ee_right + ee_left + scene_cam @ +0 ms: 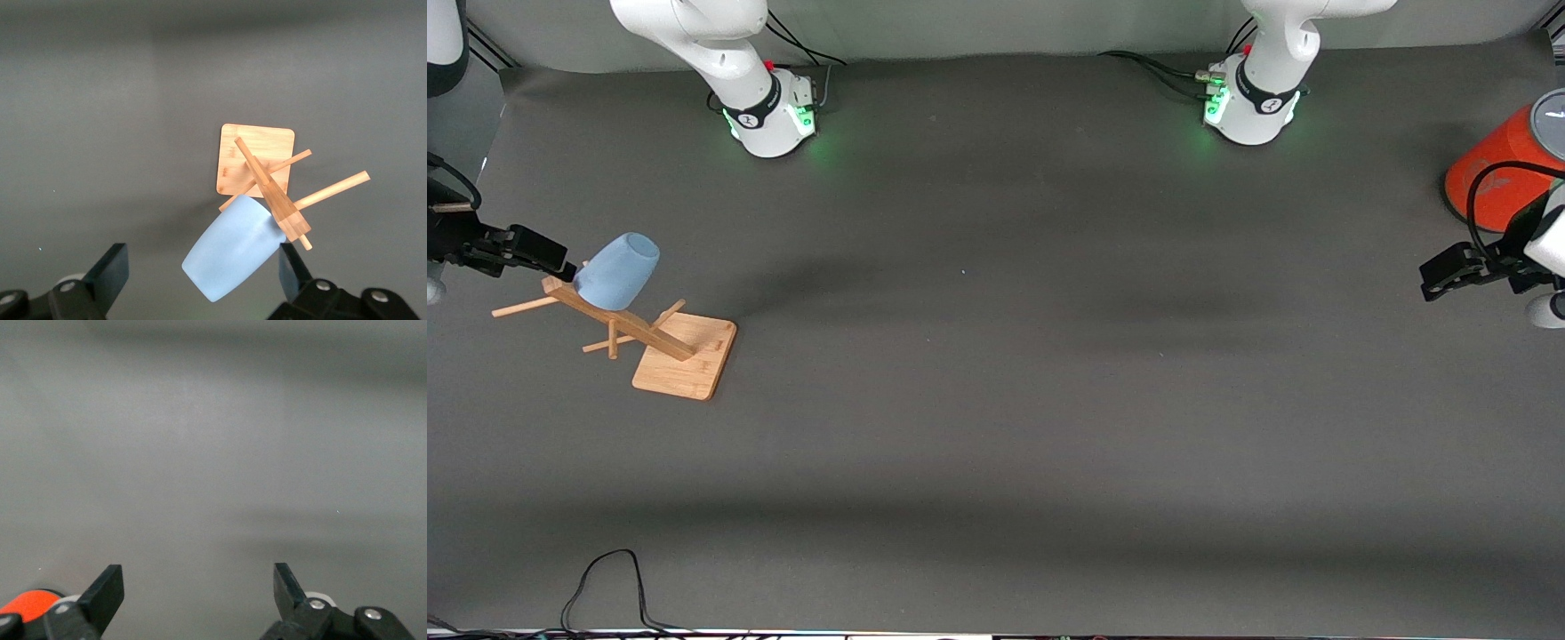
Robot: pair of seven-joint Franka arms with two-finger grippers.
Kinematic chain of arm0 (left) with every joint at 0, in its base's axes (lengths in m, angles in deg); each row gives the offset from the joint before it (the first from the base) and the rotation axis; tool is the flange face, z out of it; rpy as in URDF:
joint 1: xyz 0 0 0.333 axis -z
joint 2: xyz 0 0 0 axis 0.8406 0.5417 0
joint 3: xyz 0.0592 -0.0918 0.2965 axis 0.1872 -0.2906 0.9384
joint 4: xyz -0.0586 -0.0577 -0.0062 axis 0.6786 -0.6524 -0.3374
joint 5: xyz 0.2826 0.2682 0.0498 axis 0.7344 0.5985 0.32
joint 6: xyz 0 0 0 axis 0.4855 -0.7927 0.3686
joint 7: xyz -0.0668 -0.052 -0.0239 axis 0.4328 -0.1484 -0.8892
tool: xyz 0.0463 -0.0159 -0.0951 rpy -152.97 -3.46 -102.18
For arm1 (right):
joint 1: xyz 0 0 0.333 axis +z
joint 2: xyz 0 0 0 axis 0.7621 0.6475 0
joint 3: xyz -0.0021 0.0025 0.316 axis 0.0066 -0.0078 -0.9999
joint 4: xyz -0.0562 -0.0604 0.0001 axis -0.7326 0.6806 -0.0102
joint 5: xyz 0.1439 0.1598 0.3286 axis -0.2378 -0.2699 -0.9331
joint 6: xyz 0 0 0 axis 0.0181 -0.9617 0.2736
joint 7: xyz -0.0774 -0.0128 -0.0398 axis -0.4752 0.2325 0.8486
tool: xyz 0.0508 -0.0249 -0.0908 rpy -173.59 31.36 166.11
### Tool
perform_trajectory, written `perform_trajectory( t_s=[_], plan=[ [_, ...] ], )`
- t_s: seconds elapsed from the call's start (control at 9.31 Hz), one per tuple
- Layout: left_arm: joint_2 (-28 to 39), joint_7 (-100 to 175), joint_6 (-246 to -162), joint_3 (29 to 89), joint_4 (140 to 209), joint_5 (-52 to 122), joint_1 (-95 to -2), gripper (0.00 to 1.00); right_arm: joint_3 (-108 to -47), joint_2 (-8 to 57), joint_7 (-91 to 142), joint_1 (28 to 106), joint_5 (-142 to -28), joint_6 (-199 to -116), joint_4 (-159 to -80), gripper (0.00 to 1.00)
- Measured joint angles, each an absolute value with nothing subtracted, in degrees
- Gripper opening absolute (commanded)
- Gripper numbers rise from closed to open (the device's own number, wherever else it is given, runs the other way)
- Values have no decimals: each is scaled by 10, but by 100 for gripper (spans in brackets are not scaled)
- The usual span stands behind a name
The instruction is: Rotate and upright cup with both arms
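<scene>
The light-blue cup [617, 270] hangs upside down on a peg of the wooden rack [685, 356] toward the right arm's end of the table; its narrow base points up. In the right wrist view the cup [233, 248] shows between my open fingers, its edge meeting the tip of the right-hand one. My right gripper [560, 263] is open, in the air beside the cup and the top of the rack. My left gripper [1432, 283] is open and empty, held above the table at the left arm's end; its wrist view [199, 587] shows only bare table and part of the orange-red cylinder.
A large orange-red cylinder with a grey top [1504, 164] stands at the left arm's end of the table, close to my left gripper. The rack's pegs [520, 308] stick out sideways. A black cable [605, 587] lies at the table's near edge.
</scene>
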State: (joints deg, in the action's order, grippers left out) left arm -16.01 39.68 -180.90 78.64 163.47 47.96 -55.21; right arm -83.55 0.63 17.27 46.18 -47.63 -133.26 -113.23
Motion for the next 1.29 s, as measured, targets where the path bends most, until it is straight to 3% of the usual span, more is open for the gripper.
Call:
perform_trajectory(
  t_s=[0.97,1.29],
  plan=[
    [-162,398,-1808,786,1635,467,-553,100,-836,5,173,462,-476,-1331,-1135,100],
    [-162,398,-1809,786,1635,467,-553,100,-827,-35,173,460,-476,-1332,-1182,100]
  ],
)
